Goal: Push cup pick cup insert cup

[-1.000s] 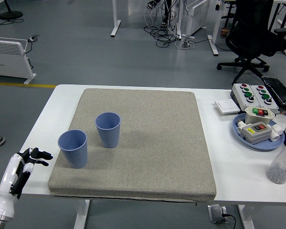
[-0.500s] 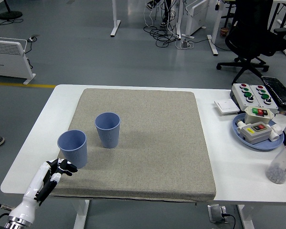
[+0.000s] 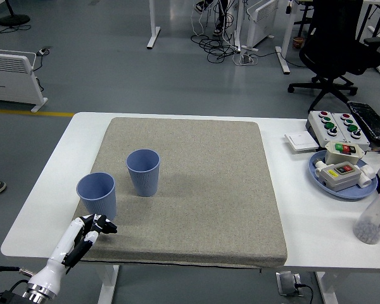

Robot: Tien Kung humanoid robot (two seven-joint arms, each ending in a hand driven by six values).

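At the lower left corner of the view, the left hand (image 3: 95,225) reached in over the near edge of the grey mat (image 3: 196,190), its white forearm slanting up from the bottom of the frame. Its dark fingers (image 3: 107,227) were loosely curled and pointed to the right, holding nothing; how far they were bent was hard to tell at that size. The hand lay just in front of the nearer cup (image 3: 97,196), close to its base, and whether it touched the cup could not be made out.

That nearer cup was pale blue with fine vertical ribs down its wall, standing upright and mouth up on the mat near the mat's left edge. A second cup (image 3: 143,171) of the same blue and the same ribbed make stood upright a little further back and to the right, near the first but apart from it.

Both cups rested on the mat, which covered most of the white table (image 3: 301,209). Well apart on the table's right side were a blue plate (image 3: 351,191) carrying small switch boxes, a button box (image 3: 337,125) with green and red buttons behind it, and a clear bottle (image 3: 375,218) with a red cap near the right edge.
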